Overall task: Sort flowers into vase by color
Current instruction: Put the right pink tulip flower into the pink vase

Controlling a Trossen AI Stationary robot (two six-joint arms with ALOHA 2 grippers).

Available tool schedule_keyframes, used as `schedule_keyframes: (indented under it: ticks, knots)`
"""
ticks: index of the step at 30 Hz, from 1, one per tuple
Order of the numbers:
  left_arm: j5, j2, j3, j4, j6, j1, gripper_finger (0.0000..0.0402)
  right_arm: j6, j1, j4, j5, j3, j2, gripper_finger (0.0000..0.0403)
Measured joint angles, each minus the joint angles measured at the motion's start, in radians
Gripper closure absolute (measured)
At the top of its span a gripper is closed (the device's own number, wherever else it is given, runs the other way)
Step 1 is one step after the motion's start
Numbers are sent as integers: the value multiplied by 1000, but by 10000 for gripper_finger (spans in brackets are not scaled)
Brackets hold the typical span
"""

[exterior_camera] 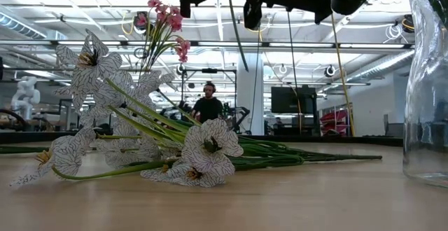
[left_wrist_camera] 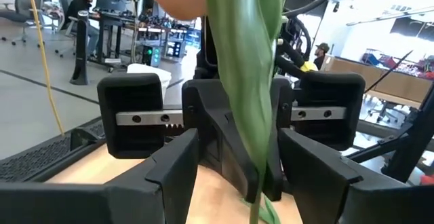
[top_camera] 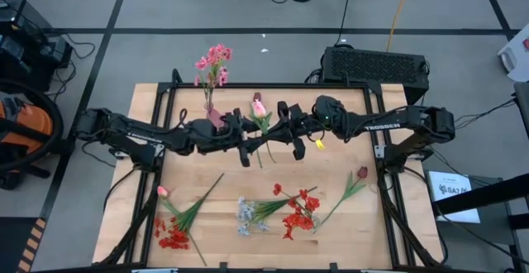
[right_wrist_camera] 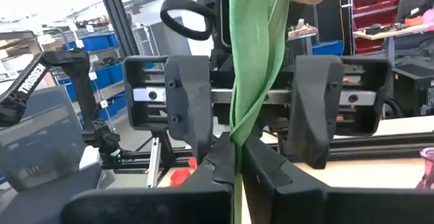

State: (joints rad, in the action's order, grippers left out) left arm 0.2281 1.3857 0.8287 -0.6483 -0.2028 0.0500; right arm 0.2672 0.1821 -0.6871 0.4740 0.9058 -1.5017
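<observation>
Right end effector (top_camera: 291, 132) is clenching the green stem of the pink bud (top_camera: 259, 107) at frame centre, while your left end effector (top_camera: 246, 136) is facing it, fingers spread and released. You are looking at one pink spray (top_camera: 213, 63) already in the vase (top_camera: 209, 107), upper left of centre; several flowers (top_camera: 293, 211) are waiting along the lower bench (top_camera: 347, 240).

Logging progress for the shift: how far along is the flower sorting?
Done: one pink spray stands in the vase. In hand: the right gripper is shut on a pink bud stem above mid-table, with the left gripper open around that stem. Left: red clusters, a pale bunch, a maroon tulip and more lie on the table.
</observation>
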Motion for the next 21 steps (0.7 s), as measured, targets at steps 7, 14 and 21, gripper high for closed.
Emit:
schedule_keyframes:
  ticks: [7, 14, 21]
  knots:
    - [-23, 0, 0, -37, 0, -6, 276, -16, 0, 33, 1, 0, 0, 398]
    - [-36, 0, 0, -34, -1, -11, 385, -21, 0, 43, -4, 0, 0, 397]
    - [-36, 0, 0, -27, -1, -11, 389, 29, 1, 62, -3, 0, 0, 376]
